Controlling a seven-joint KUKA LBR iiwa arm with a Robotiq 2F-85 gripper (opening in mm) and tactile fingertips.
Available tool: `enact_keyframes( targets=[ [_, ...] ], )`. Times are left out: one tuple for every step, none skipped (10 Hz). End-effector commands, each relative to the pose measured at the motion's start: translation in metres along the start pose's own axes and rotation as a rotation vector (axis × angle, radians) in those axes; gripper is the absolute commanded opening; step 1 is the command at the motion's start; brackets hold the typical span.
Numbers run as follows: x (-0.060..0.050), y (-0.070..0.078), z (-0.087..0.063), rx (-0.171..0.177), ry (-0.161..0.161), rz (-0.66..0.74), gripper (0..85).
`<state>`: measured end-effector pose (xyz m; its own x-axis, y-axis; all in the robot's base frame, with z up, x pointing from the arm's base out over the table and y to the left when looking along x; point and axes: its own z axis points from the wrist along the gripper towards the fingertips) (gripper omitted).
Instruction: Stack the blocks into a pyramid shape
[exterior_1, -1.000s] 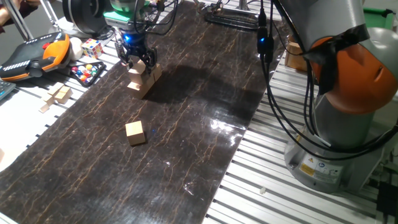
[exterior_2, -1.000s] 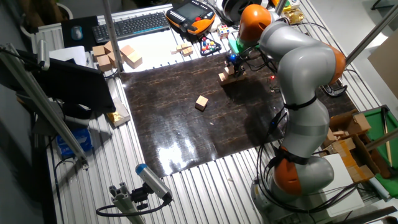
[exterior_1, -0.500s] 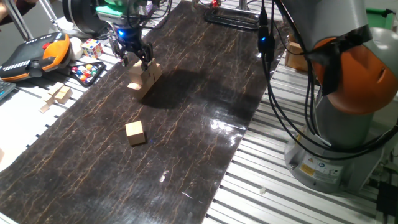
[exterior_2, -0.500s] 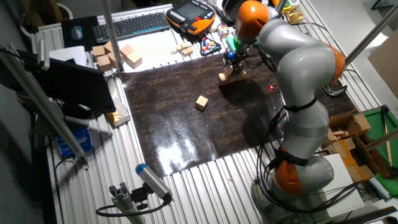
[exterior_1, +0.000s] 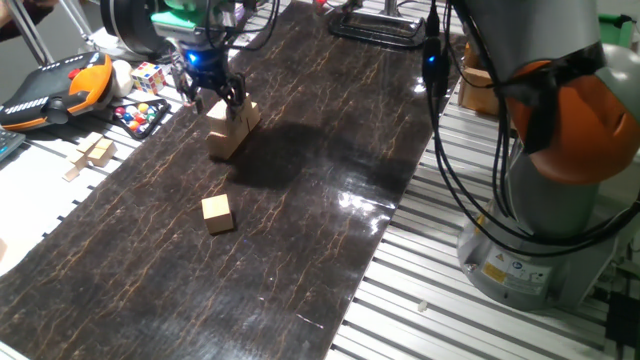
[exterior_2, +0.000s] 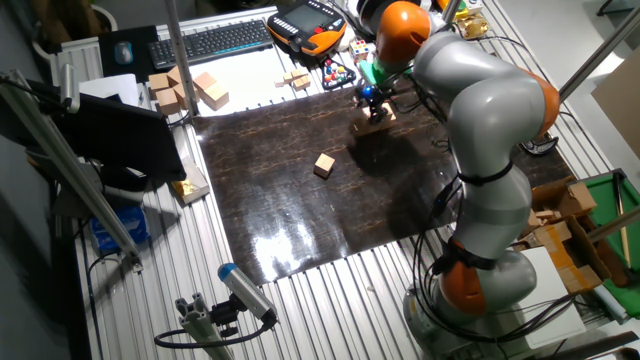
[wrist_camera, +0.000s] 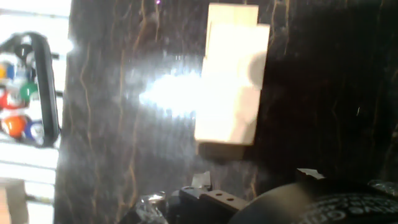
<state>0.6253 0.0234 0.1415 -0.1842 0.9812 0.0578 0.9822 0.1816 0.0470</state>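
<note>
A small stack of light-tan blocks (exterior_1: 229, 129) stands at the far left of the dark mat (exterior_1: 300, 200); from the other side the stack (exterior_2: 380, 117) is partly hidden by the hand. From above, the stack (wrist_camera: 231, 87) shows as pale overlapping cubes washed out by glare. My gripper (exterior_1: 213, 97) hangs just above it, slightly to its left, open with nothing between its fingers; the gripper (exterior_2: 373, 101) is lifted clear of the top block. One single block (exterior_1: 217, 212) lies alone nearer the mat's middle, and this lone block (exterior_2: 324, 164) is well apart from the stack.
Left of the mat lie a multicoloured puzzle cube (exterior_1: 148, 77), a tray of coloured balls (exterior_1: 140, 117), an orange teach pendant (exterior_1: 62, 88) and pale flat wooden pieces (exterior_1: 95, 152). Bigger wooden blocks (exterior_2: 190, 88) and a keyboard (exterior_2: 210, 40) sit farther off. The arm's base (exterior_1: 560, 210) and cables stand right.
The gripper was down at the stack's top block; it has risen and drifted slightly left. The stack and the lone block have stayed put.
</note>
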Motion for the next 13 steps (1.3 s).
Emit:
enact_keyframes(
  targets=[
    [0.005,-0.002,0.001,0.001,-0.004,-0.032,68.7],
    [0.01,-0.003,0.002,0.002,-0.008,-0.063,68.3],
    [0.017,-0.004,0.002,0.006,-0.017,-0.089,67.3],
    [0.025,-0.006,0.005,0.007,-0.023,-0.098,66.7],
    [0.031,-0.009,0.008,0.006,-0.023,-0.1,66.3],
    [0.037,-0.011,0.012,0.006,-0.031,-0.105,66.3],
    [0.04,-0.013,0.014,0.006,-0.031,-0.112,66.0],
    [0.043,-0.015,0.017,0.009,-0.035,-0.129,65.7],
    [0.046,-0.017,0.018,0.01,-0.038,-0.149,65.3],
    [0.049,-0.019,0.021,0.011,-0.038,-0.171,65.3],
    [0.052,-0.021,0.023,0.011,-0.038,-0.199,65.3],
    [0.056,-0.023,0.026,0.011,-0.038,-0.212,65.0],
    [0.06,-0.024,0.029,0.012,-0.039,-0.219,65.0]
  ],
)
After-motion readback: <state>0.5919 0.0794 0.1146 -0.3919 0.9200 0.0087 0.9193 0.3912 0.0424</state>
